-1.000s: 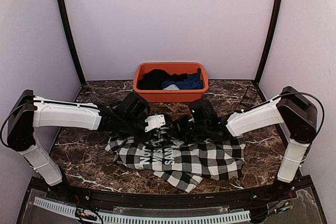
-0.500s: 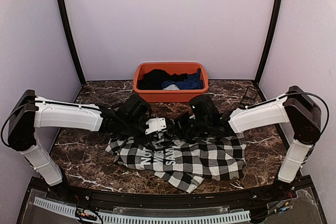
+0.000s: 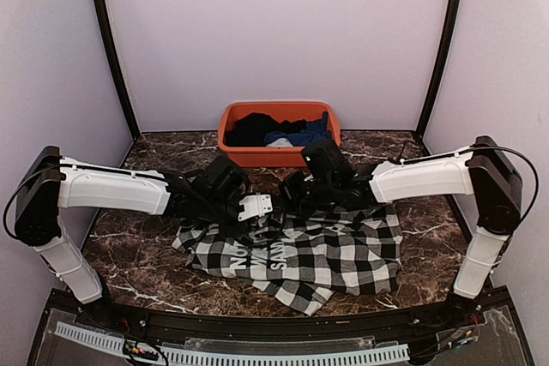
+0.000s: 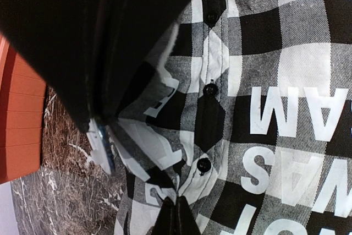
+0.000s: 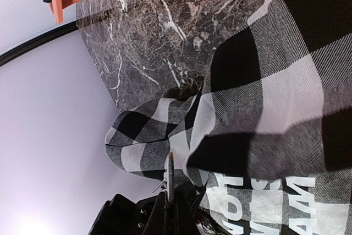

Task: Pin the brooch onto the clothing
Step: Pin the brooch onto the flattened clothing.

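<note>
The shirt (image 3: 296, 250) lies spread on the table (image 3: 129, 255), just this side of the bin (image 3: 279, 158), with its far edge bunched up under both arms. The left gripper (image 4: 171, 219) is pinched tight on the cloth beside the button strip. The right gripper (image 5: 169, 206) is closed too, its tips at a checked fold; whether it has cloth, I can't tell.

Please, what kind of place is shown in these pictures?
Probably a robot test booth, not a home: plain pale walls enclose a dark marble-patterned table, with an orange plastic tub of clothes and a black-and-white checked shirt.
</note>
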